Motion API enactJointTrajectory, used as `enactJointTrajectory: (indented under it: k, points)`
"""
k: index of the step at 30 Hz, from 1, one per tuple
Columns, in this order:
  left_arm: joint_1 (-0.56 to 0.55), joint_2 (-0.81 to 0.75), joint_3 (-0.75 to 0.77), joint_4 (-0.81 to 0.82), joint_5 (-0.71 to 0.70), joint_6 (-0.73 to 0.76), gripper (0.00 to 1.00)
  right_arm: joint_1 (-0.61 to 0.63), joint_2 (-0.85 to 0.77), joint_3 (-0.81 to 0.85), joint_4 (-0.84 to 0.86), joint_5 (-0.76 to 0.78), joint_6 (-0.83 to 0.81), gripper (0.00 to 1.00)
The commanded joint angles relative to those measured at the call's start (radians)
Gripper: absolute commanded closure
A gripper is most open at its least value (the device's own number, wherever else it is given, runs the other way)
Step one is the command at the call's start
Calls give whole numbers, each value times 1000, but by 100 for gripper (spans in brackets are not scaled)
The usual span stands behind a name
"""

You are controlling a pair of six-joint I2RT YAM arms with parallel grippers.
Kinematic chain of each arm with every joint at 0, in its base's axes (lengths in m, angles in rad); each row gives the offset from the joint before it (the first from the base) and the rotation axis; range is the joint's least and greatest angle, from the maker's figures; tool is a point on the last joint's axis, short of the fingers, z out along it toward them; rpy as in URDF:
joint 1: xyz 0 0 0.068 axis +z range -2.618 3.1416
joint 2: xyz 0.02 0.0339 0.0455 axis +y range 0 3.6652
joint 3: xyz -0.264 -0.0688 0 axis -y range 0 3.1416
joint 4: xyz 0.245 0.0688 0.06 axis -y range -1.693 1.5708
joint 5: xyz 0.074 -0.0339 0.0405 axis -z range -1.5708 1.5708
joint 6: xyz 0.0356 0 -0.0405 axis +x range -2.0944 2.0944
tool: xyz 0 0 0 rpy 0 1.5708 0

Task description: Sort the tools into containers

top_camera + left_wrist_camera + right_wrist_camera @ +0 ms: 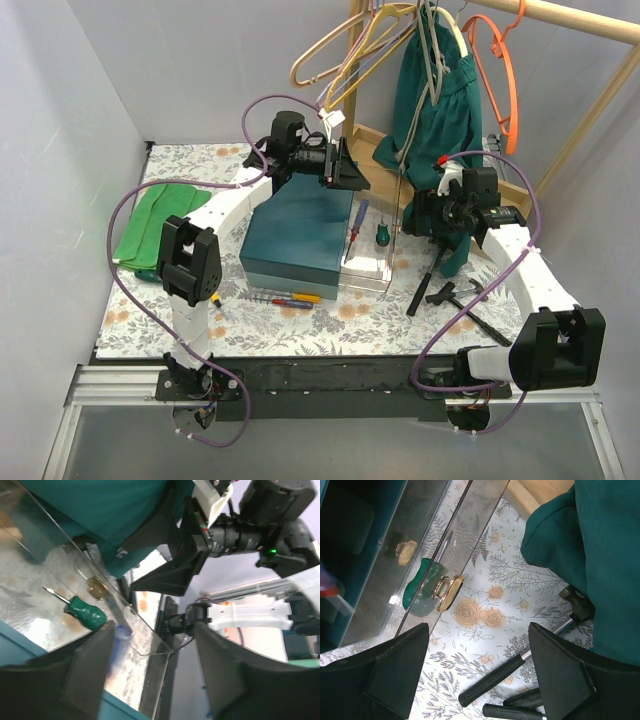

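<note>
The dark teal box (300, 235) stands mid-table with a clear drawer tray (372, 272) pulled out on its right. In the tray lies a green-handled screwdriver (382, 236), and a blue-handled one (357, 220), just released by my left gripper, is falling toward the tray. Both also show in the left wrist view: the green one (85, 611) and the blue one (120, 635). My left gripper (348, 175) hangs open and empty over the box's back right corner. My right gripper (435, 228) is open and empty above the hammer (520, 665), right of the tray. Yellow and red screwdrivers (298, 300) lie in front of the box.
Black-handled tools (470, 300) lie near the hammer (430, 278). A teal garment (435, 100) and coloured hangers (500, 70) hang from a wooden rack at the back right. A folded green cloth (160, 220) lies at the left. A gold clasp (449, 592) sits on the tray front.
</note>
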Motion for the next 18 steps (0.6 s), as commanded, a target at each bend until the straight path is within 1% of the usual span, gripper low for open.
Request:
enactJointTrajectory:
  k: [1,2,4,6,7,8,9,10,11,12,13,14,15,16,17,18]
  points:
    - [10,-16,70,-94,-102,54,29,-6,4,15,24,4,-15,12]
    - [39,-28,69,-102,-105,58,24,-7,4,18,24,5,-15,12]
    - [81,-80,56,-153,-111,88,23,-10,1,24,21,5,-15,12]
    - [166,-131,27,-200,-133,103,23,-10,-3,28,20,4,-15,12]
    - [202,-185,6,-252,-145,151,24,-10,-3,23,23,4,-15,12]
    - [276,-218,-38,-286,-184,181,24,-10,-3,21,24,4,-15,12]
    - [314,-244,-57,-329,-230,226,24,-12,-5,18,24,4,-15,12]
    - [378,-267,-71,-425,-296,267,25,-13,-3,17,27,5,-15,12]
    - [407,-316,-118,-462,-452,350,25,-13,0,17,27,5,-15,12]
    - [435,-333,-143,-496,-509,378,25,-15,3,20,27,4,-15,12]
    - [482,-344,-169,-580,-572,407,26,-13,6,23,27,2,-15,12]
    - [486,-343,-187,-623,-638,456,27,-15,15,26,32,1,-15,12]
    - [525,-339,-239,-663,-776,470,32,-15,23,29,32,-4,-15,12]
    - [556,-346,-282,-700,-797,490,36,-15,30,34,33,-7,-15,12]
    - [572,-393,-330,-701,-797,507,41,-13,43,44,33,-16,-15,12]
    - [578,-423,-444,-693,-803,522,44,-15,52,51,33,-19,-15,12]
